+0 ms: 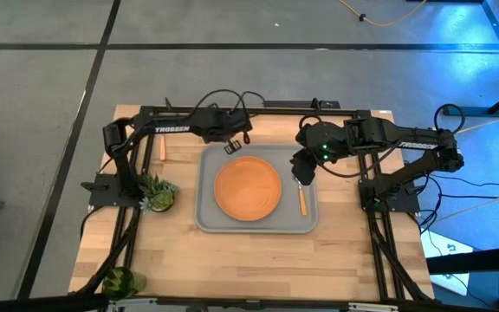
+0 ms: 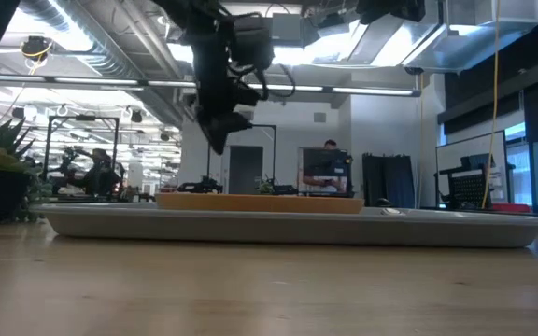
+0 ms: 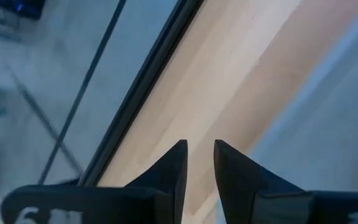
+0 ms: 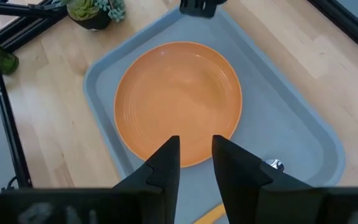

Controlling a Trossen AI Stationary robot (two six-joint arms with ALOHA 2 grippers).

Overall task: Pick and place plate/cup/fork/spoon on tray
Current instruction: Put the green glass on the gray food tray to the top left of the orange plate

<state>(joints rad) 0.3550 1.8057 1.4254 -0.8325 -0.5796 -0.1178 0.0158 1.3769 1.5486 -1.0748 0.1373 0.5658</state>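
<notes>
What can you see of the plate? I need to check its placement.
The plate is round, flat and orange, smooth and glossy with faint concentric rings and a slightly raised edge. It lies level and empty in the grey tray, about midway across it, well inside the rim. Only the tray touches it; the right pincer hovers over the tray beside the plate's edge, clear of it.

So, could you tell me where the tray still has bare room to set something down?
The tray is bare along its left strip beside the orange plate and along the front edge below it. The right strip is crowded: an orange-handled utensil lies there under the right gripper. The left gripper hangs over the back rim.
</notes>
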